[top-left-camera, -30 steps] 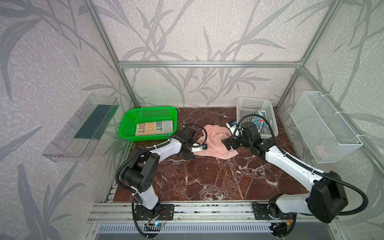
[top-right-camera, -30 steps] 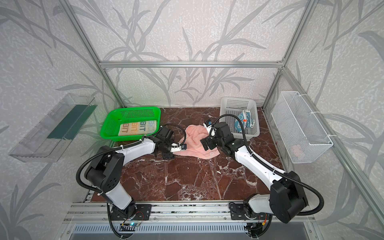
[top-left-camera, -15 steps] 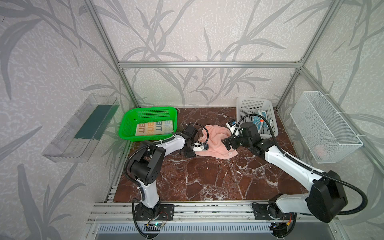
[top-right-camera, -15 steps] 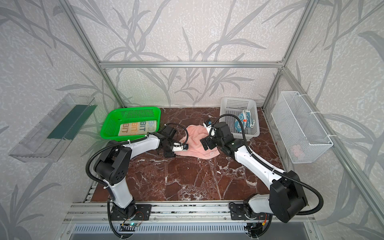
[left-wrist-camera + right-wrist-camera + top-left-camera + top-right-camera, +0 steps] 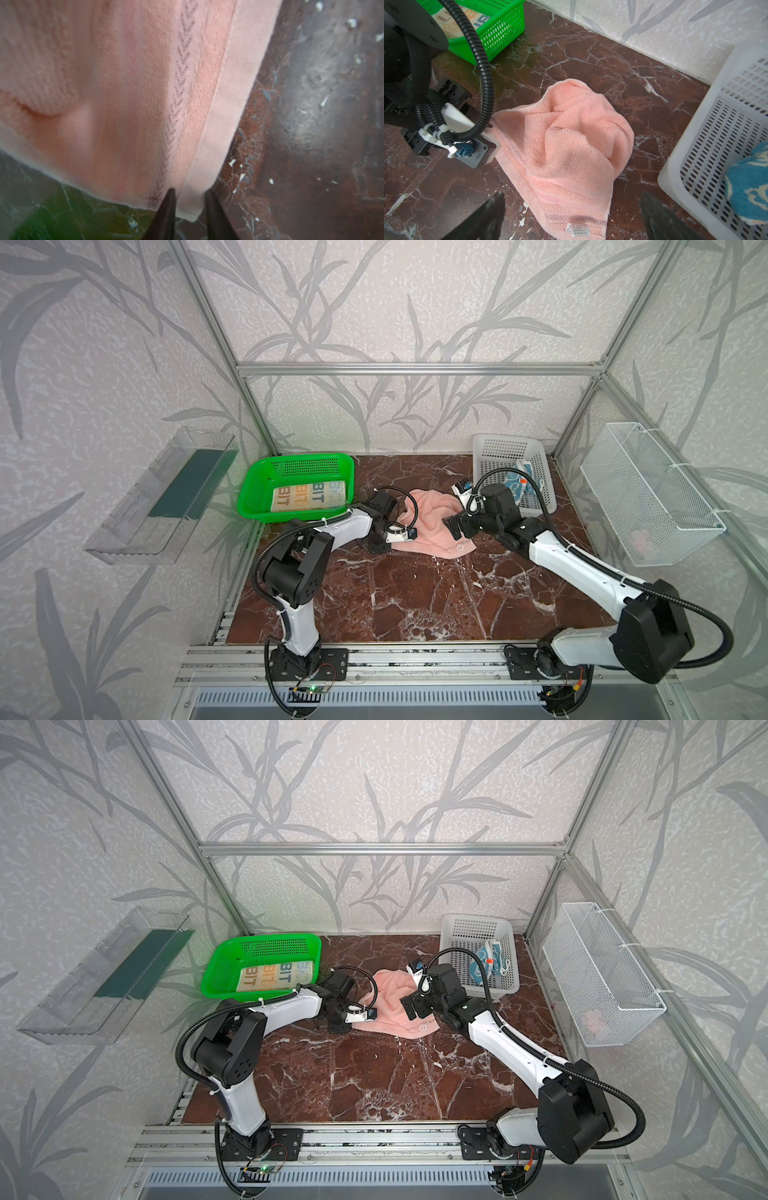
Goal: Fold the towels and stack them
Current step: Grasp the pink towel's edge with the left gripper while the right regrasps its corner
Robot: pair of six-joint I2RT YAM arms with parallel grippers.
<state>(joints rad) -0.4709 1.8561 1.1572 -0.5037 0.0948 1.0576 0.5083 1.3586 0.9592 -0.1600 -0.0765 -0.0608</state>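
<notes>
Since the folded cream terry towel with orange/blue BIT letters (image 5: 309,495) lies flat in the green perforated plastic basket (image 5: 307,457) far left, that's likely the stack spot. Left gripper (image 5: 190,197) is closing on a hem corner of the crumpled plain pink terry towel (image 5: 432,526), mid-table on the brown marble top (image 5: 415,593), probably to drag it flat. Right gripper (image 5: 571,199) is spread wide over the labelled corner, holding nothing; likely the second grab point. Small teal patterned towel (image 5: 749,182) sits in the white slotted plastic basket (image 5: 507,438), right, not yet folded.

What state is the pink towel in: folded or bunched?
Bunched: the pink towel sits humped with loose creases on the table, no neat fold.
</notes>
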